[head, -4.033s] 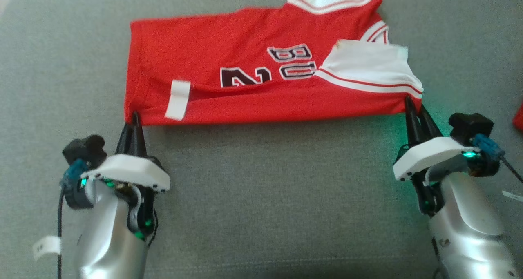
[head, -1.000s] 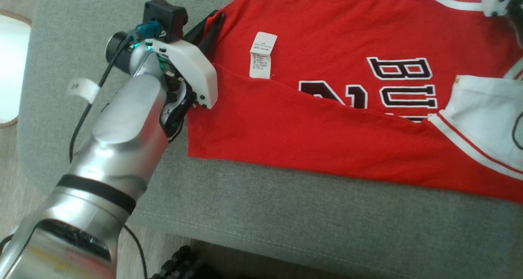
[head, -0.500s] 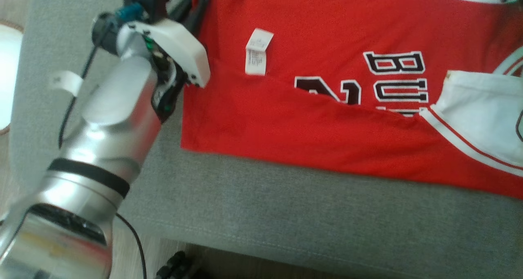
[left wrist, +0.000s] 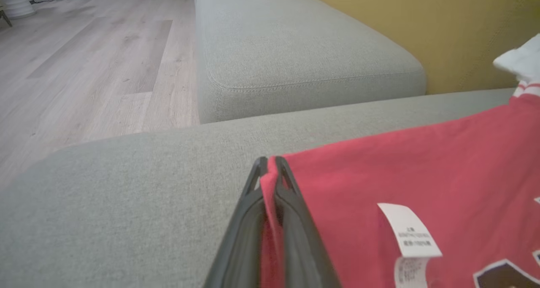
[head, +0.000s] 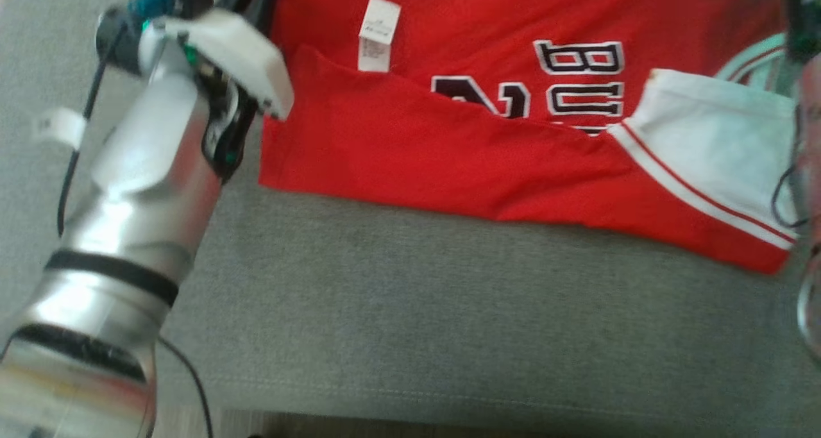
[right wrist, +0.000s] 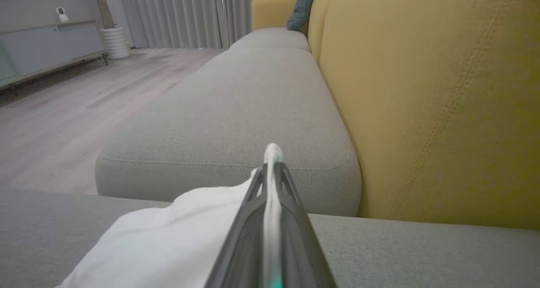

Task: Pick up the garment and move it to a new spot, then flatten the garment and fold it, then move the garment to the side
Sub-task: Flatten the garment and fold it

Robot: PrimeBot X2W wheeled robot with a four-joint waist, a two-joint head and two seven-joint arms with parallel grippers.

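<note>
The grey sofa seat [head: 449,310] takes up most of the head view, and the wrist views show a yellow backrest [right wrist: 422,90] behind it and a wood floor [left wrist: 84,68] off to the side. The red jersey [head: 449,136] lies spread across the far part of the seat, and its near flap is turned up over the lower part of the chest print. The left gripper [left wrist: 270,170] is closed tight on a red corner at the hem end, with fabric pinched between its fingers. The right gripper [right wrist: 272,170] is closed the same way on the white cloth of the sleeve [head: 705,136] end. This looks like the folding step, with both ends gripped along one long edge. The next move probably calls for keeping the two corners level and the edge taut, laying it down square with the flap, and opening both pincers together so that nothing drags. The print [head: 580,79] is black with white edging. It reads "BU", and beside it is what seems to be a "2"; the flap covers the rest. The print on the small white care tag [head: 378,34] is too fine to read.
</note>
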